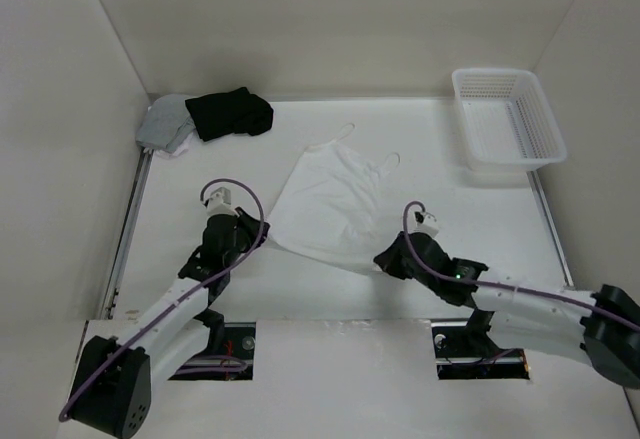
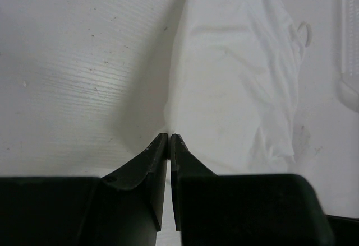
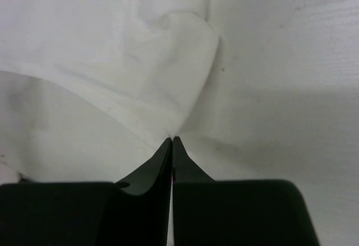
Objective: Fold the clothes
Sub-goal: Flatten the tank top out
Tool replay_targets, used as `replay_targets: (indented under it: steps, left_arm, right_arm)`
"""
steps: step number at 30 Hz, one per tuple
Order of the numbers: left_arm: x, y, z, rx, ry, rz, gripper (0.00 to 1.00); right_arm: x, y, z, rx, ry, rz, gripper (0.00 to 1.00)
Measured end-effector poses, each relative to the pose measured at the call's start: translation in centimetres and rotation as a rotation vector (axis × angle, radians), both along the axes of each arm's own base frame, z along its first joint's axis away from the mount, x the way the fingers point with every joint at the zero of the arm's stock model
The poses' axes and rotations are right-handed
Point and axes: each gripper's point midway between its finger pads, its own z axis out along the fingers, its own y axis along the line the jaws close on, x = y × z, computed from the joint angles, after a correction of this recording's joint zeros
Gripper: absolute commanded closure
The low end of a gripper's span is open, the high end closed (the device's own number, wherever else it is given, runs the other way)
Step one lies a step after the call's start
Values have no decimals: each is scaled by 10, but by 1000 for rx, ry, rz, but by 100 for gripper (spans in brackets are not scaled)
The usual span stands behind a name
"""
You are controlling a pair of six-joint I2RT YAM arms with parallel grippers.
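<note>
right tool [image 3: 171, 140] clamped on white camisole [image 3: 123, 61] corner

- White desk [image 1: 200, 184], faintly ribbed and lightly speckled up close.
- Plain white back wall [image 1: 330, 19], left wall [image 1: 60, 139] and right wall [image 1: 605, 79] enclose it.
- A metal rail [image 1: 130, 229] runs along its left edge.
- Soft, even light.

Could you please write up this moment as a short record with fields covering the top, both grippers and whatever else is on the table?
garment: white camisole, spread out mid-table, straps toward the far side, not yet folded
left gripper: shut on the hem corner on its side
right gripper: shut on the opposite hem corner
far left corner: black garment and grey garment, bunched, touching
far right: white basket, nothing in it
</note>
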Motion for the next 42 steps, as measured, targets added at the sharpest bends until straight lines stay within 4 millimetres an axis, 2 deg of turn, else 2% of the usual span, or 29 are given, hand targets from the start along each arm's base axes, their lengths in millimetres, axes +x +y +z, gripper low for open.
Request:
replay_targets:
  steps: [2, 3, 5, 6, 8, 10, 12, 14, 17, 19, 22, 25, 28, 31, 34, 36, 38, 39, 42]
  left_arm:
    - [-2, -1, 11, -28, -17, -4, 95]
    - [-1, -2, 28, -54, -50, -3, 95]
    - [-1, -2, 61, -82, -90, 3, 95]
    - [0, -2, 85, -99, -133, 5, 95]
    - [1, 0, 158, -149, -279, 12, 95]
    - [-7, 3, 232, -203, -438, 17, 95]
    - [-23, 9, 295, -254, -574, 24, 95]
    - [-41, 15, 341, -300, -678, 30, 95]
    - [-56, 21, 377, -340, -751, 37, 95]
    - [-58, 22, 385, -351, -763, 39, 95]
    - [-53, 19, 382, -349, -742, 40, 95]
    - [-38, 15, 369, -329, -699, 57, 95]
    - [-17, 13, 346, -304, -649, 84, 95]
    - [17, 9, 307, -256, -558, 124, 95]
    - [64, 11, 270, -199, -457, 179, 95]
    - [96, 15, 252, -170, -395, 209, 95]
    - [127, 18, 245, -163, -349, 222, 95]
    - [139, 18, 248, -170, -345, 221, 95]
    - [164, 17, 286, -217, -395, 196, 95]
  right_arm:
    - [5, -2, 28, 47, -81, -5, 97]
    - [9, -3, 53, 92, -148, -12, 97]
    - [11, -9, 85, 94, -216, -8, 97]
    - [12, -12, 105, 99, -254, -9, 97]
    - [17, -18, 161, 129, -358, -21, 97]
    - [20, -27, 222, 166, -468, -41, 97]
    - [19, -40, 282, 196, -579, -69, 97]
    - [16, -53, 328, 214, -662, -90, 97]
    - [10, -73, 387, 236, -770, -125, 97]
    - [8, -80, 414, 240, -820, -136, 97]
    - [12, -76, 430, 221, -855, -129, 97]
    - [29, -62, 417, 152, -842, -115, 96]
    - [63, -52, 391, 66, -801, -117, 96]
    - [110, -49, 360, 4, -740, -124, 96]
    - [163, -44, 326, -34, -653, -109, 96]
    - [194, -40, 311, -44, -598, -93, 96]
    - [219, -35, 312, -36, -579, -77, 96]
    - [227, -33, 317, -28, -581, -70, 96]
    - [237, -33, 359, 15, -645, -58, 96]
